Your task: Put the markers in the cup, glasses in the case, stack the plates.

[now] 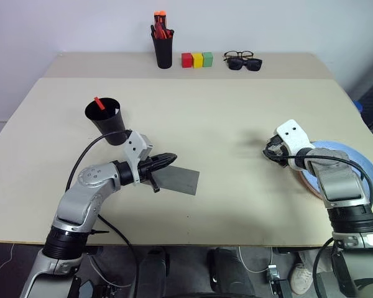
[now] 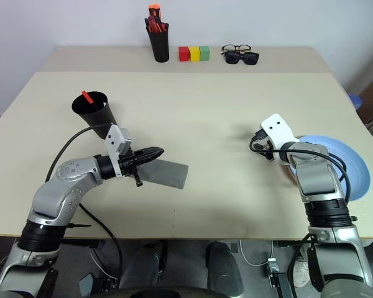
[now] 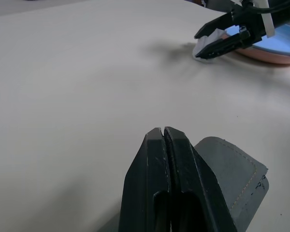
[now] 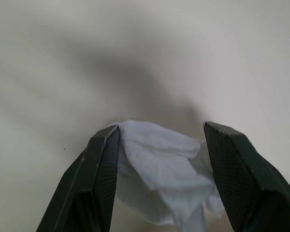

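Matte beige laminate forms the desk [image 1: 224, 124], smooth and unmarked. The left hand [image 1: 169, 159] has its two black, tapered fingers pressed flat together, nothing between them; it hovers over the grey case [image 1: 179, 180], a flat, soft-looking oblong with a stitched seam along its rounded edge, lying on the desk. Just behind the left forearm stands the cup [image 1: 107, 119], a wide, tapered black plastic vessel leaning slightly, with the red end of one marker [image 1: 98, 102] protruding above its rim.

The right hand [image 4: 160, 145] has its textured black fingers spread apart, one either side of a crumpled white tissue [image 4: 159, 174]; whether they touch it cannot be told. The tissue lies on the desk just beside the plates [image 1: 360, 162]: a round light blue plate resting on a pink one, whose edge shows beneath it.

Along the far edge stand a narrow black pen cup [image 1: 163, 49] full of orange-red markers, three cubes [image 1: 197, 59] in red, yellow and green, and two pairs of dark eyewear [image 1: 242, 60] lying close together.
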